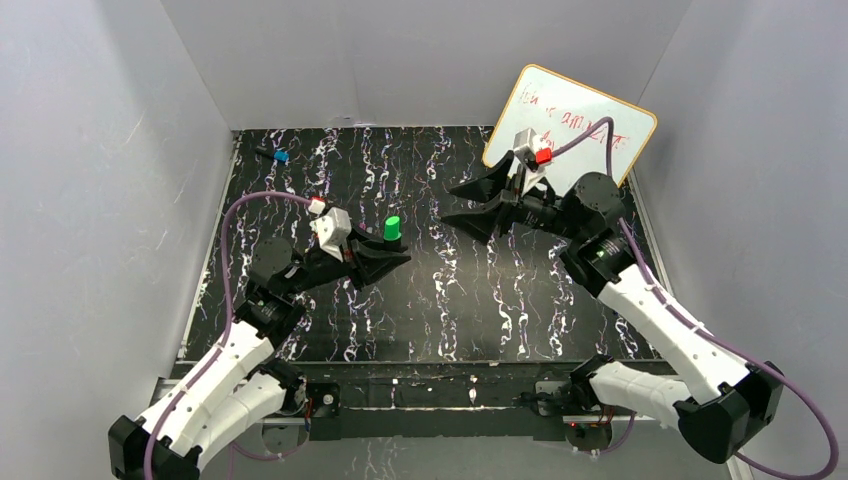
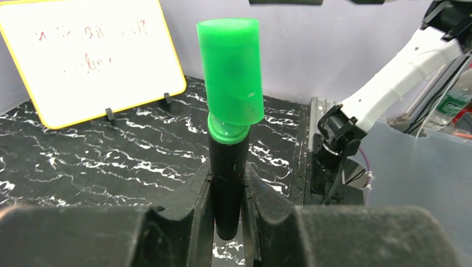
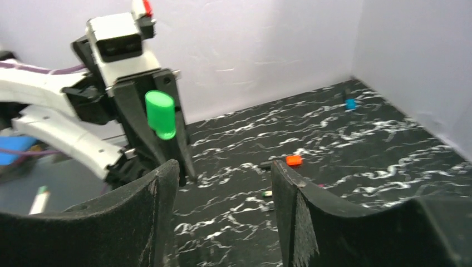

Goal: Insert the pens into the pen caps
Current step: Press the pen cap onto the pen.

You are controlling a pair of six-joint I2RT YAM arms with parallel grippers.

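Note:
My left gripper (image 1: pixel 390 252) is shut on a short black pen (image 2: pixel 228 178) that stands upright between its fingers. A green pen cap (image 2: pixel 231 69) sits on the pen's green tip, leaning a little to one side; from above the green pen cap (image 1: pixel 392 228) pokes up over the jaws. My right gripper (image 1: pixel 450 202) hovers to the right of it, open and holding nothing. The right wrist view looks between its open jaws (image 3: pixel 222 183) at the green cap (image 3: pixel 160 114). On the table lie a dark pen with an orange cap (image 3: pixel 292 160), a small green-tipped piece (image 3: pixel 268 193) and a blue cap (image 1: pixel 281 156).
A yellow-framed whiteboard (image 1: pixel 570 125) with red writing leans at the back right, behind the right arm. Grey walls close in the black marbled table (image 1: pixel 520 300) on three sides. A white pen-like thing (image 3: pixel 39 200) shows at the left edge, off the table.

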